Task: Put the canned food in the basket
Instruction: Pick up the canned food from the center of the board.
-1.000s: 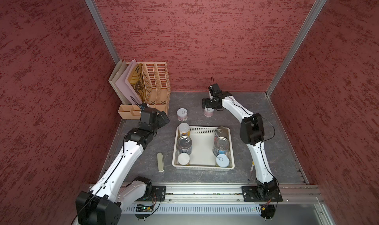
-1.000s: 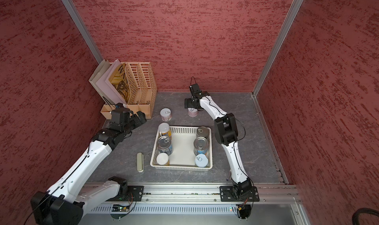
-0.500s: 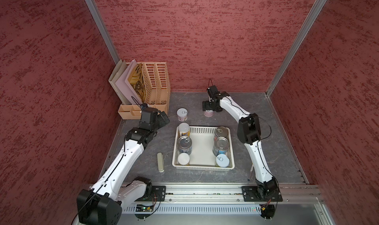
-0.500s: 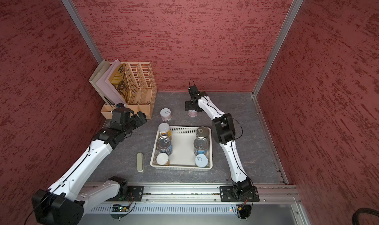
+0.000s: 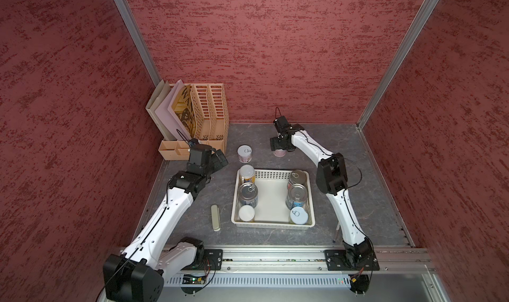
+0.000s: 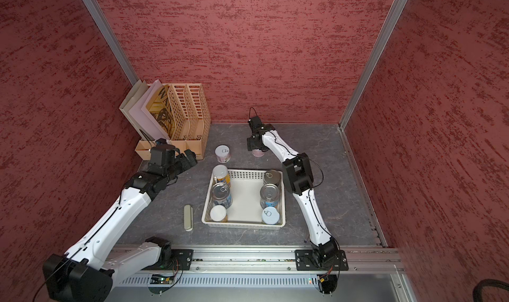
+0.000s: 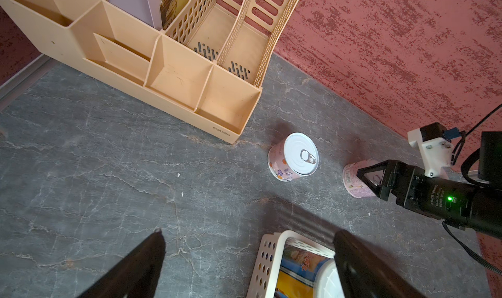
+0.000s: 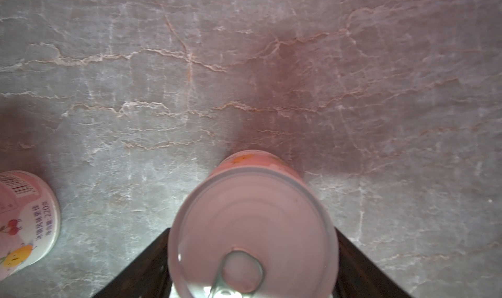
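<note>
The white basket [image 5: 272, 171] [image 6: 248, 174] holds several upright cans along its two sides. Two short tins stand on the table behind it. The white-topped can [image 5: 244, 152] [image 6: 222, 152] [image 7: 294, 156] [image 8: 24, 220] stands free. My right gripper [image 5: 281, 145] [image 6: 257, 145] [image 8: 252, 231] reaches down over the pink can [image 5: 280, 152] [image 7: 353, 179] [image 8: 252, 201], a finger pressed on each side, and the can still rests on the table. My left gripper [image 5: 220, 159] [image 6: 191, 157] [image 7: 250, 232] hangs open and empty left of the basket's back corner.
A tan slotted file organizer [image 5: 203, 113] [image 7: 190, 74] with papers fills the back left corner. A flat beige oblong case [image 5: 215, 217] lies left of the basket. Red walls close in the back and both sides.
My right gripper has settled a little lower around the pink can and its fingers have drawn in against it. The left arm has barely moved.
</note>
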Tool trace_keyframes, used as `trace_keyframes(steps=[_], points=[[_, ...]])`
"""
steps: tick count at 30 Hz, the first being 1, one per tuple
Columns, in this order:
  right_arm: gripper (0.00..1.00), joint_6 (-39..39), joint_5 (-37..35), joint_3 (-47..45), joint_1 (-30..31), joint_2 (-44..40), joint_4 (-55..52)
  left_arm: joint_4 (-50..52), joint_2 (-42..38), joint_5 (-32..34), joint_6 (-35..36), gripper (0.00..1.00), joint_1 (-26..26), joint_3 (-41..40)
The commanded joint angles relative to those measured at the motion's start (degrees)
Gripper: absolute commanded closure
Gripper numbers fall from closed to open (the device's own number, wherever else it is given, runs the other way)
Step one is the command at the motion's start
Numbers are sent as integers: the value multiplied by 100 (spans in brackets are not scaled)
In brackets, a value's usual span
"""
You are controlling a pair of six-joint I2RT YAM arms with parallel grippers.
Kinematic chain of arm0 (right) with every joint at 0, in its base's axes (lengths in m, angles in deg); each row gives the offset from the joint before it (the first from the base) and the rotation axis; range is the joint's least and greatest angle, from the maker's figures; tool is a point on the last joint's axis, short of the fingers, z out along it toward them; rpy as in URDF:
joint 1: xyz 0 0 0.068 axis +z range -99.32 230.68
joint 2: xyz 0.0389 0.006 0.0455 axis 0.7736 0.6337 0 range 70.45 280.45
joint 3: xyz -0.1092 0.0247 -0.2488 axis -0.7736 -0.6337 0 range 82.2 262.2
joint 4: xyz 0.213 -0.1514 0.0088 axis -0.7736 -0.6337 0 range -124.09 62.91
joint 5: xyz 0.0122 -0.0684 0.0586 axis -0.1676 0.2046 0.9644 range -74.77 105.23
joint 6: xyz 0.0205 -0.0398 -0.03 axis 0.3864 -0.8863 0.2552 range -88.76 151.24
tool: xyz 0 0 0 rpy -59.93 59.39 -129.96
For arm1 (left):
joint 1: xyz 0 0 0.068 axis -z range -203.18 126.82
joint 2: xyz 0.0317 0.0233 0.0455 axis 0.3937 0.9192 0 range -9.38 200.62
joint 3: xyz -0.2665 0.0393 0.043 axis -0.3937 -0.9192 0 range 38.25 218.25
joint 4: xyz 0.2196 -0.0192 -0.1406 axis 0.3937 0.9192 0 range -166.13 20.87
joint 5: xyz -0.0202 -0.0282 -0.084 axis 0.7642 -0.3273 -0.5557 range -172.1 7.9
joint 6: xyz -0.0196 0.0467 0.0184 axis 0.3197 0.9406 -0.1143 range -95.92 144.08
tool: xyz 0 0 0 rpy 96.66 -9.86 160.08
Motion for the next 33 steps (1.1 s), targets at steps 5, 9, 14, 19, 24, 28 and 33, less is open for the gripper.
trace_keyframes(steps=[5, 9, 14, 19, 24, 28, 33], points=[[32, -12, -339, 42, 51, -149, -44, -18, 31, -64, -44, 0, -53, 137], [38, -11, -406, -271, 136, -493, 163, -18, 32, -88, -41, 0, -53, 146], [42, 26, -401, -551, 314, -967, 320, -2, 14, -115, -43, 0, -53, 159], [43, 50, -460, -775, 514, -1392, 415, -15, 18, -149, -16, 0, -58, 163], [45, 49, -619, -1036, 764, -1858, 441, -20, 26, -248, 2, 0, -79, 188], [45, 84, -716, -1374, 1017, -2293, 528, -30, 9, -344, 10, 0, -93, 196], [46, 140, -868, -1540, 1335, -2728, 462, -19, -9, -399, 11, 0, -104, 199]])
